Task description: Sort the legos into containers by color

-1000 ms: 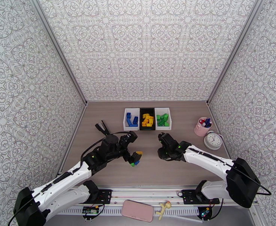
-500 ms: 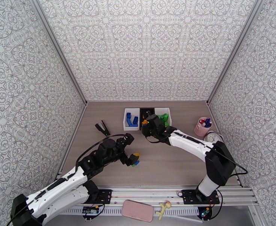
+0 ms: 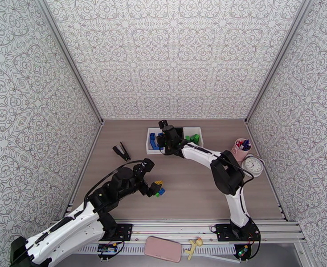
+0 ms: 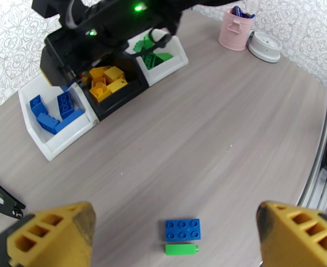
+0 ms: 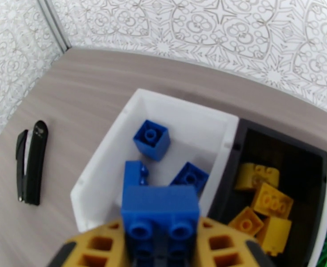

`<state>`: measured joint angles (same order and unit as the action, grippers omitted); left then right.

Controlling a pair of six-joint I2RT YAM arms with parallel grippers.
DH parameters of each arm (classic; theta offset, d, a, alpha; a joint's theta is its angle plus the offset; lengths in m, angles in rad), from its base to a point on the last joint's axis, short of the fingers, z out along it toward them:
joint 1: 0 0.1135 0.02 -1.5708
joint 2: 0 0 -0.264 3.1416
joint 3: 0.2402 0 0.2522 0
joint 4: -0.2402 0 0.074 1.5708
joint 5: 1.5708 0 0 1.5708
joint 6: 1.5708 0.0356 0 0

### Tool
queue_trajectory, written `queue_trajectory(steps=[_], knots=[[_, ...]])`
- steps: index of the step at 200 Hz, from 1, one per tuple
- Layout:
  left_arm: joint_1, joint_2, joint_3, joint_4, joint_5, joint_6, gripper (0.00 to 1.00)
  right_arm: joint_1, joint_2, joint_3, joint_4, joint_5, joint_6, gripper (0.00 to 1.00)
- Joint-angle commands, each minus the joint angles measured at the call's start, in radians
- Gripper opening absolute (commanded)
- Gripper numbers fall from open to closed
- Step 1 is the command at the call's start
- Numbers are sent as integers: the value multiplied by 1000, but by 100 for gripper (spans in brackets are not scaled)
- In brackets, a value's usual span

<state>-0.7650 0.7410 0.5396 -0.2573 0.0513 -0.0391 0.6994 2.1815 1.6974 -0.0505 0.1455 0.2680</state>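
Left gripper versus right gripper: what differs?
The left gripper is open and empty; the right gripper is shut on a blue brick. The left gripper hangs over loose bricks on the table; the right gripper over the white bin of blue bricks. Both have yellow fingers.

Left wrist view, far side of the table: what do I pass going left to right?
White bin of blue legos, black bin of yellow legos, second white bin of green legos, pink cup, white clock.
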Motion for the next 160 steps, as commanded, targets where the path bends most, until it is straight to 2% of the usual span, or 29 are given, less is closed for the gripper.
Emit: queue_trajectory(steps=[1, 30, 63, 83, 111, 160], knots=[[-10, -3, -16, 28, -24, -16, 100, -8, 67, 110, -6, -11, -12, 30], [-9, 0, -20, 45, -30, -15, 100, -9, 122, 193, -38, -28, -23, 36], [-11, -2, -19, 39, -33, -20, 100, -17, 106, 216, -68, -64, -28, 61], [-10, -2, -20, 44, -33, -19, 100, -23, 56, 180, -63, -80, -33, 71], [-10, 17, -19, 41, -39, -17, 100, -36, -67, 44, -12, -90, -36, 78], [-10, 136, 30, -15, -23, -64, 100, -61, -348, -319, 102, -125, -79, 91]])
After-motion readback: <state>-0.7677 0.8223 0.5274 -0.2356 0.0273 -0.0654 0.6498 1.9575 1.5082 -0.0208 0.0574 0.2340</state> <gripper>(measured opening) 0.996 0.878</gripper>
